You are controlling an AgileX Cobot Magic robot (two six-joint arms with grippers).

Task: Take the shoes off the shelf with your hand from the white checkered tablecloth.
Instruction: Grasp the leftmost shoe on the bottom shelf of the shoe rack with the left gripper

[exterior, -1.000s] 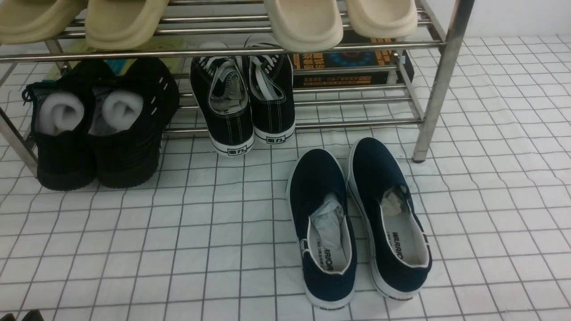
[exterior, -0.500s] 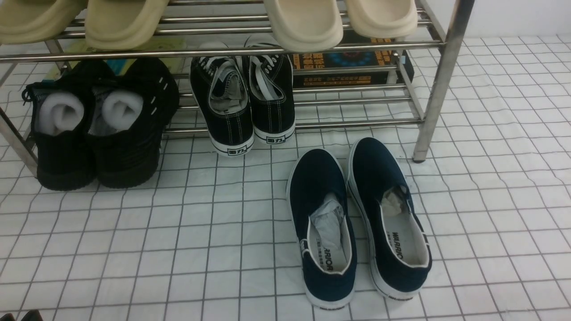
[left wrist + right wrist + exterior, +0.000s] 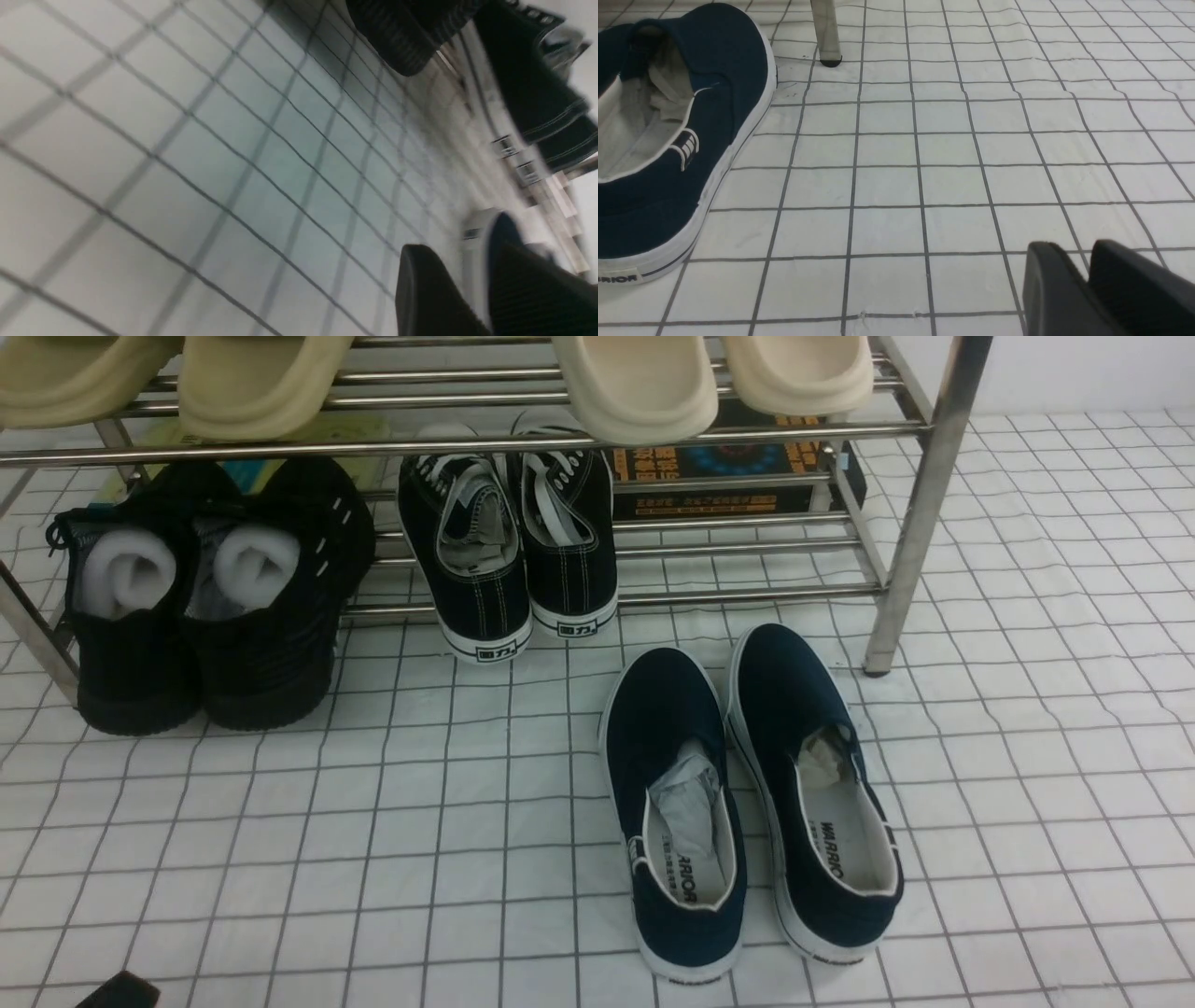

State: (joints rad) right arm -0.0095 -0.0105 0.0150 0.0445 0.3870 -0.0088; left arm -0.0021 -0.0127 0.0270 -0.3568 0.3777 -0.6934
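A: Background?
B: Plain white wall [image 3: 1074, 373] at 1 o'clock, meeting the white checkered tablecloth [image 3: 373, 849] in a straight line. Cloth fills the rest: thin dark grid, mild wrinkles toward 3 o'clock.
A: Furniture?
B: One piece, the shelf [image 3: 920, 504]. Steel tubes span 9 to 1 o'clock, thick leg runs from 1 o'clock down to its foot on the cloth near 3 o'clock.
A: Light?
B: Even. Soft shadows under the shelf, glints on the tubes. Left wrist view is blurred.

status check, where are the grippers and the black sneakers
left gripper low over cloth, fingers unclear; right gripper part open, empty. black sneakers on shelf, lower tier, ungripped. path to them open.
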